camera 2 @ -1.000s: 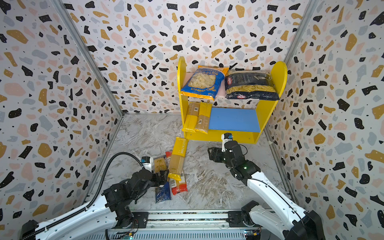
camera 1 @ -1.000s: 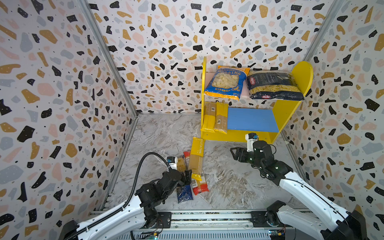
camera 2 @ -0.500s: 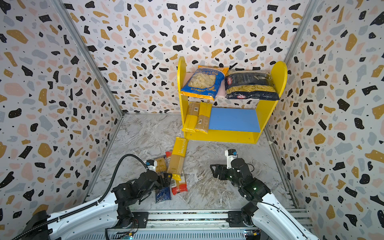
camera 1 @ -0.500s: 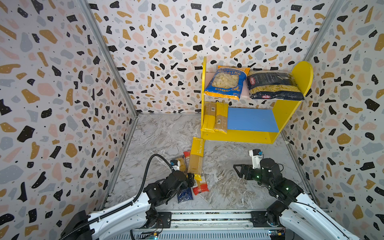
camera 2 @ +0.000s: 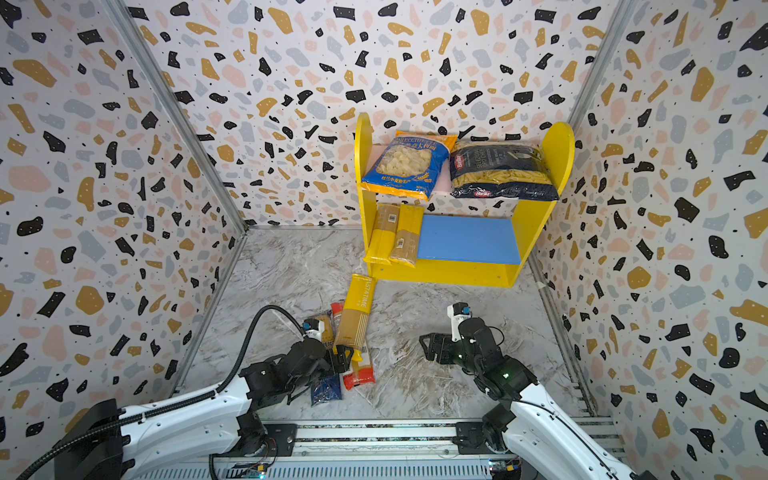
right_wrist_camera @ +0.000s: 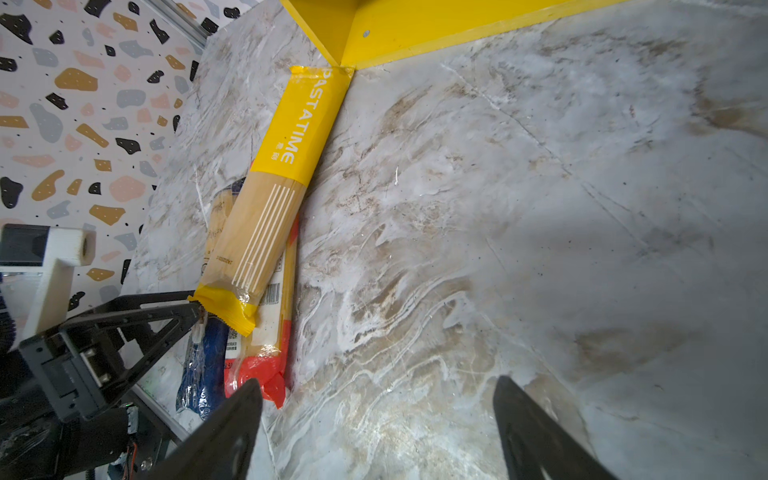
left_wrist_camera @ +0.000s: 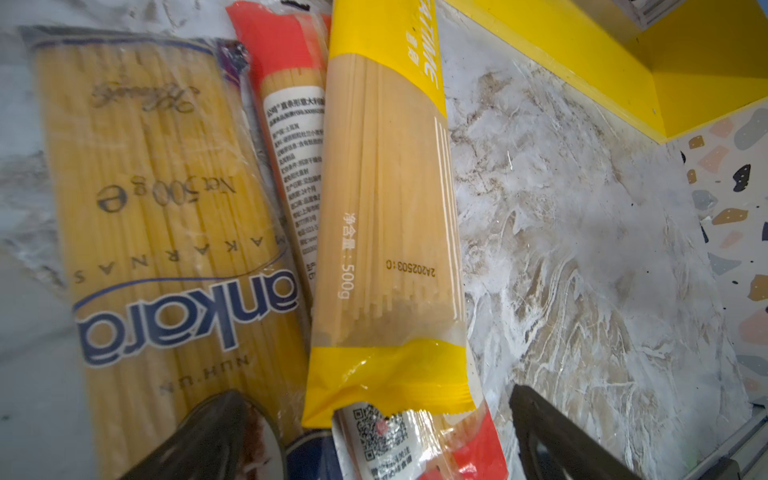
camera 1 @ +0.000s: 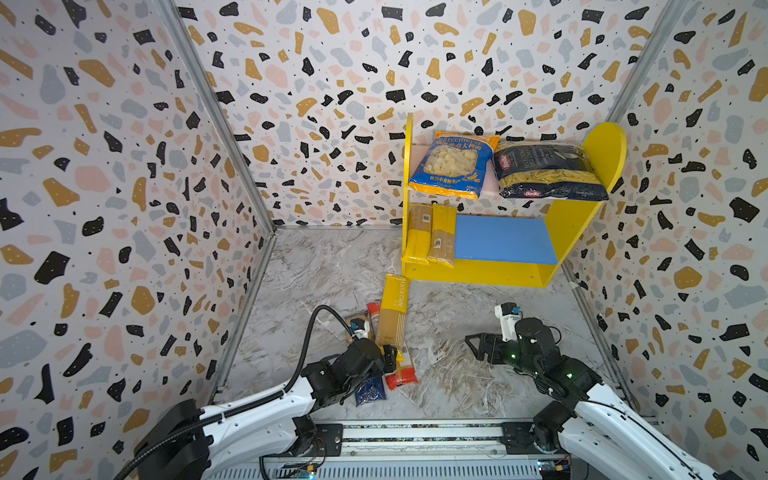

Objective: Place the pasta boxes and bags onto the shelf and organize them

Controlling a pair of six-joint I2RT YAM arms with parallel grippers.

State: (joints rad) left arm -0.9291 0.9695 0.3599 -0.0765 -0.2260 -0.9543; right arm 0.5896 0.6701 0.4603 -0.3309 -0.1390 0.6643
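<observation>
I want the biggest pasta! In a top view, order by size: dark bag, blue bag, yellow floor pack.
1. Dark bag and blue bag: look alike, can't rank.
2. Yellow floor pack: smallest.

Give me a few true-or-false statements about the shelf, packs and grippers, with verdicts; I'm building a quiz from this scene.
1. The orecchiette bag and the Barilla penne bag both lie on the upper board of the shelf. True.
2. Three spaghetti packs lie on the blue lower board. False: there are two, a yellow pack at its left end and a second pack beside it.
3. The left gripper is shut on the Pastatime pack. False: it is open, with its fingers on either side of the pack's near end.
4. The right gripper is open over bare floor, holding nothing. True.
5. The Pastatime pack lies partly over the red pack. True.
</observation>
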